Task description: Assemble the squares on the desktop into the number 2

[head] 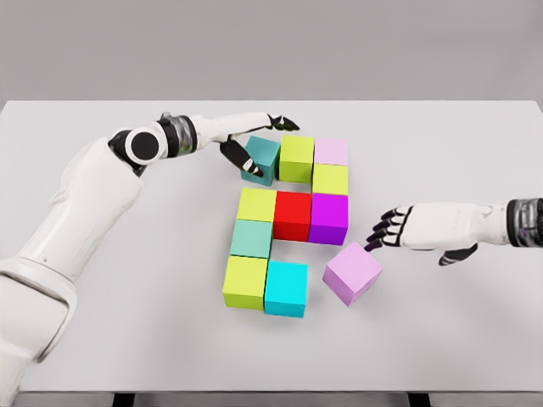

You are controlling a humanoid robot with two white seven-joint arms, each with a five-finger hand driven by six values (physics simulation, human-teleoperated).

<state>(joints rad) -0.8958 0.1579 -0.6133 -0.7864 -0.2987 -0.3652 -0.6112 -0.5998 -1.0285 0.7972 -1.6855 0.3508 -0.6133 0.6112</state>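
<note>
The right hand [386, 231] reached in with its fingers spread and slightly curled, holding nothing; its fingertips [373, 242] stood at the upper right corner of the lilac cube [351, 273], touching it or very nearly so, which the view did not settle. That cube sat turned askew, below and to the right of the red cube [293, 215], just apart from the cyan cube [286, 288].

The left hand [254, 144] lay up and left of the red cube, fingers open, the thumb and lower fingers against the left face of the teal cube [262, 159], clasping nothing. That teal cube was slightly tilted out of line beside the lime cube [297, 158].

Around the red cube the figure was mostly built: the pink cube [331, 151] and a yellow cube [330, 178] above right, the purple cube [329, 217] touching its right, another yellow cube [257, 203] touching its left, the mint cube [251, 238] and the green cube [246, 281] running down from there on the table [475, 339].

By my judgement the 2 was nearly done. What seemed left was squaring the teal cube into the top row and sliding the lilac cube in against the cyan one to finish the bottom row.
</note>
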